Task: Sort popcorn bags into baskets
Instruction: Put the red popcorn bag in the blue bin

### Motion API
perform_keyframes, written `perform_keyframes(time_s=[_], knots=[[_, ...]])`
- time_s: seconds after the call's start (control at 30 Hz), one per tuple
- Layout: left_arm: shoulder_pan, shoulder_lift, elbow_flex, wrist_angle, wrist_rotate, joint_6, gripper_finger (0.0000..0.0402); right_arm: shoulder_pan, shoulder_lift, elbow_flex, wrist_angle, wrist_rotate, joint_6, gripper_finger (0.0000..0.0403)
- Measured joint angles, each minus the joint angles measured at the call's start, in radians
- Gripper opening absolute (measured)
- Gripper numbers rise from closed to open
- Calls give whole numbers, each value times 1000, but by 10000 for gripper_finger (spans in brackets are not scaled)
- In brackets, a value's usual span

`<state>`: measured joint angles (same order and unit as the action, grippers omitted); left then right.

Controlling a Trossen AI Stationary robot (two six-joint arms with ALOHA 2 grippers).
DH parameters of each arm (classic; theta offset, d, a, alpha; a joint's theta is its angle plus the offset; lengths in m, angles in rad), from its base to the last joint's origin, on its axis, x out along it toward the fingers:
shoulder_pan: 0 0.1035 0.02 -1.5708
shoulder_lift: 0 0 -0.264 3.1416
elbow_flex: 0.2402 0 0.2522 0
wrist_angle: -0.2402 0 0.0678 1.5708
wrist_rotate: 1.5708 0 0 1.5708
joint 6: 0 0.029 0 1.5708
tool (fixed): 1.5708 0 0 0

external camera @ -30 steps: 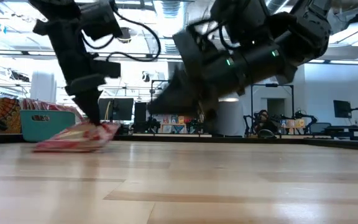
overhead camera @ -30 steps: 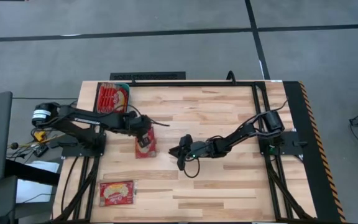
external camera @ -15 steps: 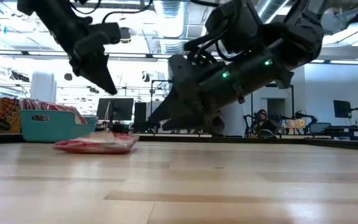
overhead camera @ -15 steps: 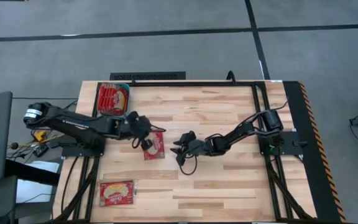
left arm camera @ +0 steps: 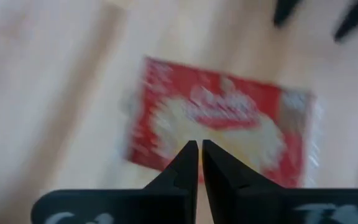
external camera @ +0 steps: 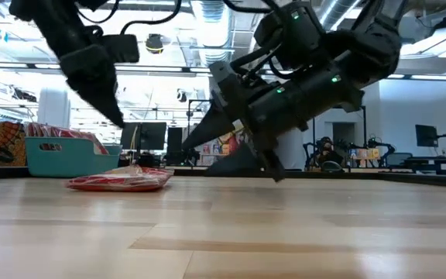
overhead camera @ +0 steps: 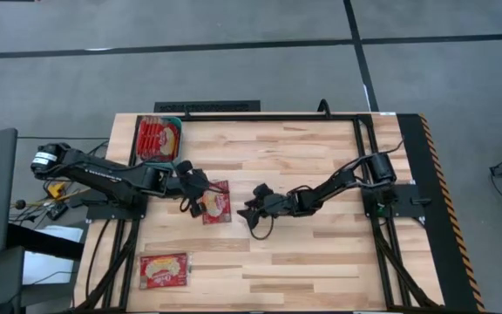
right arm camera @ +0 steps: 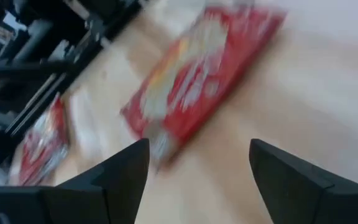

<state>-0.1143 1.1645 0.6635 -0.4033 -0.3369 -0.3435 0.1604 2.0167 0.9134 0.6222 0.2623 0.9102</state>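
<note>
No lettering readable on popcorn bag; left pincer together, right pincer apart.

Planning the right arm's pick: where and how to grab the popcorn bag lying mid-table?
The popcorn bag lies flat on the table, so probably pinch its right long edge from above. The open right gripper is already beside that edge; the shut left gripper crowds the other.

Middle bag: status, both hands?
Left hand shut, empty, beside middle bag. Right hand open, on its other side. Bag flat on table, free. Nothing in the way.
</note>
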Motion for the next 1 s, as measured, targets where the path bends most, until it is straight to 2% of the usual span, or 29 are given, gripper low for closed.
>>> perform_keyframes(time_s=[0.17, 0.27, 0.5, 0.63, 1.0], knots=[[-7, 35, -53, 14, 225, -17, 21, 23, 0, 48, -142, 2, 82, 282], [-19, 73, -83, 14, 289, -34, 21, 22, 0, 104, -239, 2, 78, 282], [-24, 226, -92, 100, 276, -80, 8, 21, 0, 176, -255, 3, 8, 281], [-24, 301, -78, 169, 273, -80, 2, 21, 0, 182, -294, 3, 24, 281], [-31, 309, -70, 252, 270, -50, 0, -2, 0, 175, -394, 24, 61, 281]])
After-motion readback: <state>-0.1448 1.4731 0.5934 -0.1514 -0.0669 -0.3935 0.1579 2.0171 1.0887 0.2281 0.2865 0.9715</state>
